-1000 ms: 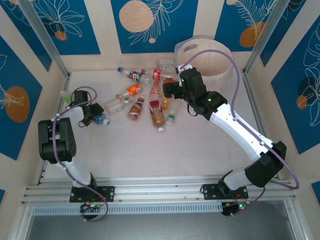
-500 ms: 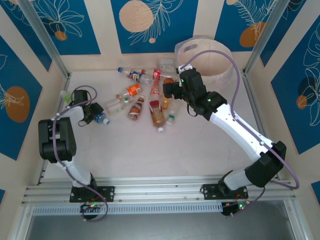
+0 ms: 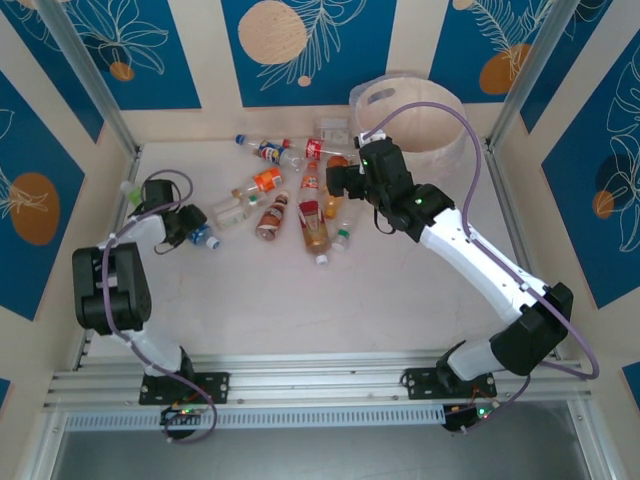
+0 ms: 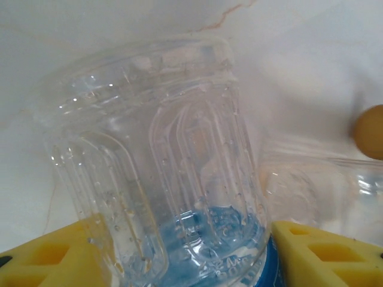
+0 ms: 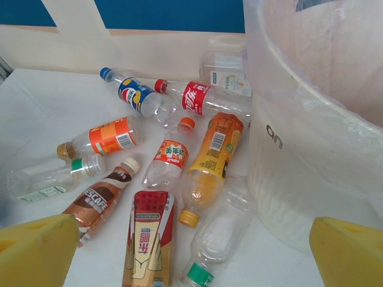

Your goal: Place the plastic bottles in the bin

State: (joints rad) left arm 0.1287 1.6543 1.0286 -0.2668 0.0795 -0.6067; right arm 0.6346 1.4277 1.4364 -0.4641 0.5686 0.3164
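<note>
Swinging its elbow slightly outward, the left arm has its left hand clamped on the blue-labelled bottle at the bench's 9 o'clock; next, probably, a lift toward the bin at 1 o'clock, beside the wide-open right hand.

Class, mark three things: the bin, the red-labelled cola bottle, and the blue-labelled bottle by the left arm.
bin [image 5: 287,158]: right wrist view, on its outer wall.
red-labelled cola bottle [image 5: 196,97]: right wrist view, on its label.
blue-labelled bottle [image 4: 161,179]: left wrist view, on its clear body.
</note>
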